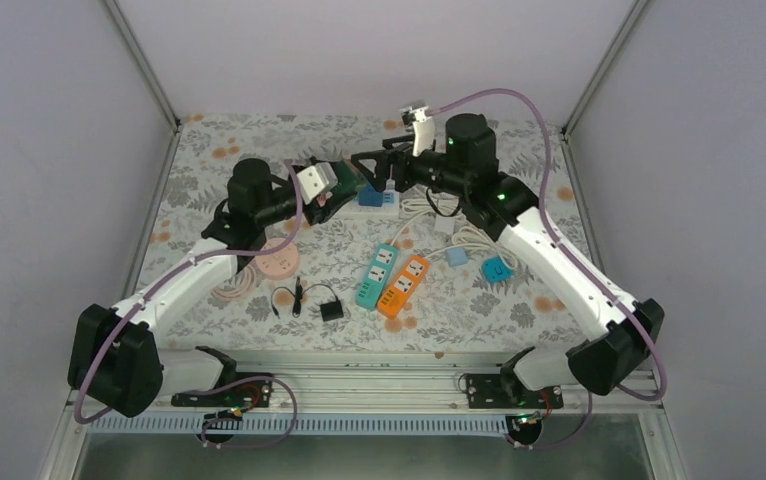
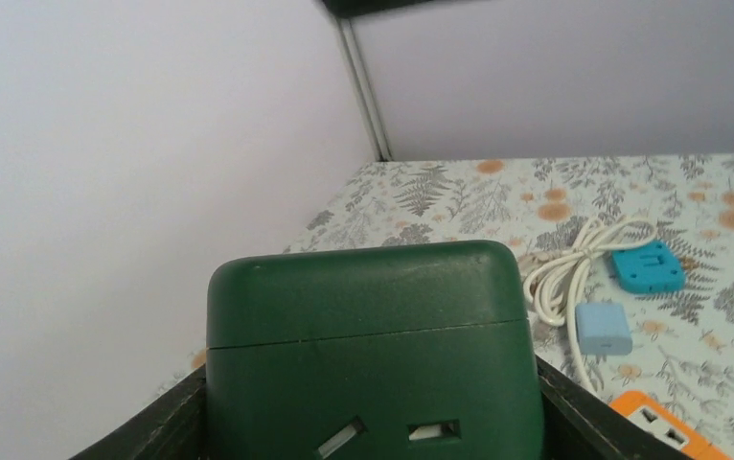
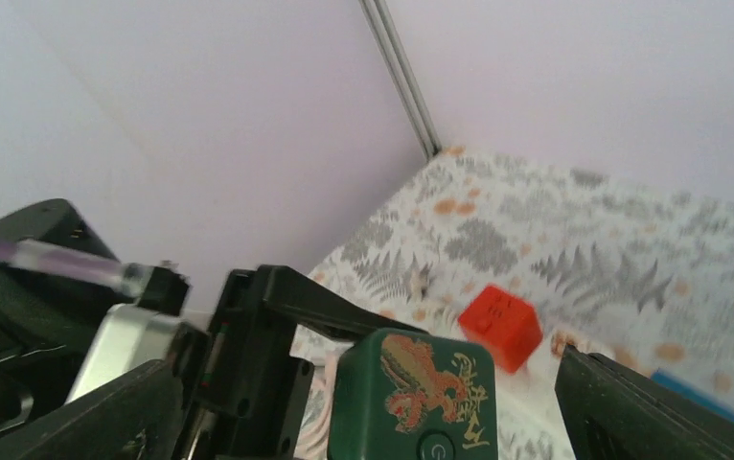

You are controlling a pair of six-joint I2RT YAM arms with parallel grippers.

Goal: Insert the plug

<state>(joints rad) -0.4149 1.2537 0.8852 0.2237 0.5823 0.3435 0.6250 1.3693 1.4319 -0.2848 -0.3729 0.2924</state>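
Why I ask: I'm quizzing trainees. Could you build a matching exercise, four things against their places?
Things: 1 green socket cube; 2 orange power strip; 3 black adapter; 4 light-blue charger.
Places: A beside the teal power strip; B in the left end effector; C by the white cable; D left of both strips, from above.
Pairs: 1-B, 2-A, 3-D, 4-C.
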